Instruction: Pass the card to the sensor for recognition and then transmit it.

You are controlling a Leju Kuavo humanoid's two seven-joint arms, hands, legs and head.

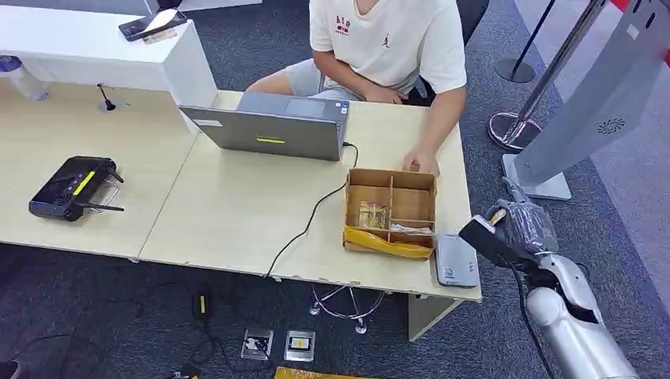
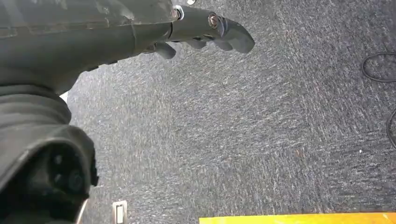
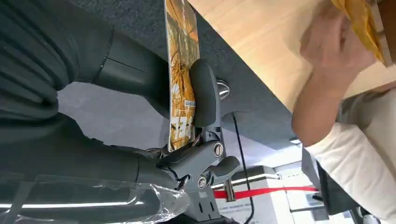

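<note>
The right hand pinches the card beside the sensor (grey, at the desk corner) — presenting step; next, lower it flat over the sensor.

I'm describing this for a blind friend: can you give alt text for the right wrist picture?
The robot's right hand pinches an orange card edge-on between its thumb and fingers. Beyond it lie a wooden table and a person's hand beside a box.

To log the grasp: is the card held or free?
Held: in the right wrist view the right hand pinches the card with its thumb.
</note>
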